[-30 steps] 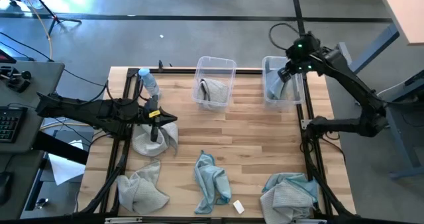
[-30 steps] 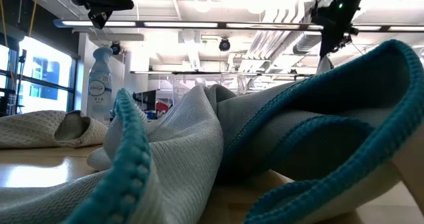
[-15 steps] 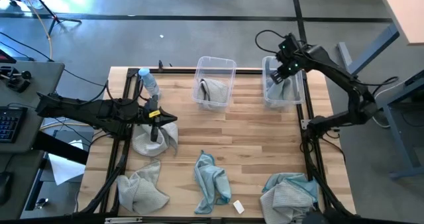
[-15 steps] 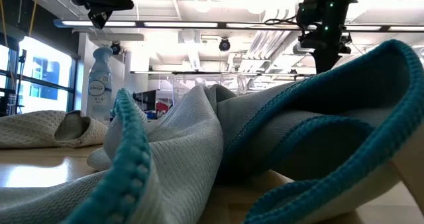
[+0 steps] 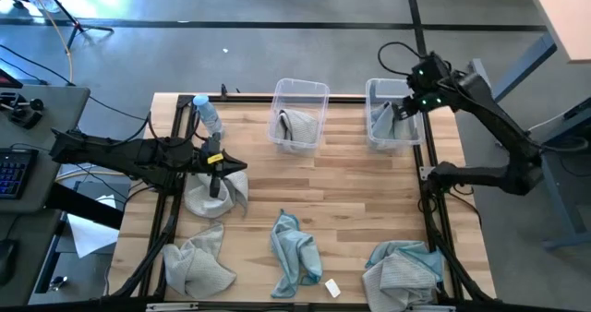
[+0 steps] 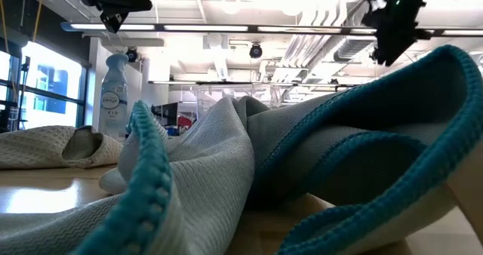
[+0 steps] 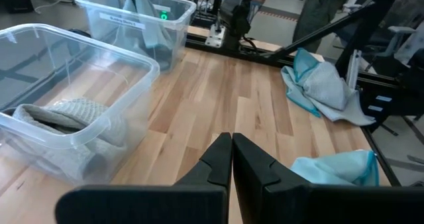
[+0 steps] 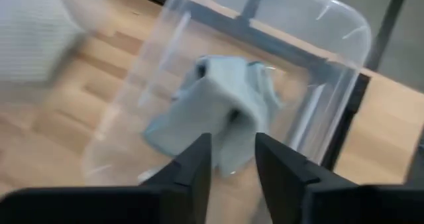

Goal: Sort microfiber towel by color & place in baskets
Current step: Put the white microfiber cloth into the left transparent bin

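Note:
My left gripper point(image 5: 218, 178) point(image 7: 232, 159) is shut and empty, held above a pale grey towel point(image 5: 220, 194) near the table's left edge. My right gripper point(image 5: 404, 107) point(image 8: 232, 154) is open and empty above the right clear basket point(image 5: 417, 137). A light blue towel point(image 8: 218, 114) lies crumpled in that basket. The left clear basket point(image 5: 300, 89) holds a grey towel point(image 5: 295, 127). On the table lie another grey towel point(image 5: 194, 266), a blue towel point(image 5: 295, 252) and a blue and grey heap point(image 5: 402, 268).
A small plastic bottle point(image 5: 208, 114) stands at the far left corner, beside my left arm. A small white block point(image 5: 331, 289) lies by the near edge. The middle of the wooden table point(image 5: 351, 192) is bare. In the low view a towel point(image 6: 226, 172) fills the foreground.
My right gripper has swung over the right basket, first toward the table's left, then back toward its right edge, and now stands about as high as before in the low view. A pale cloth tip below it a second ago no longer shows there.

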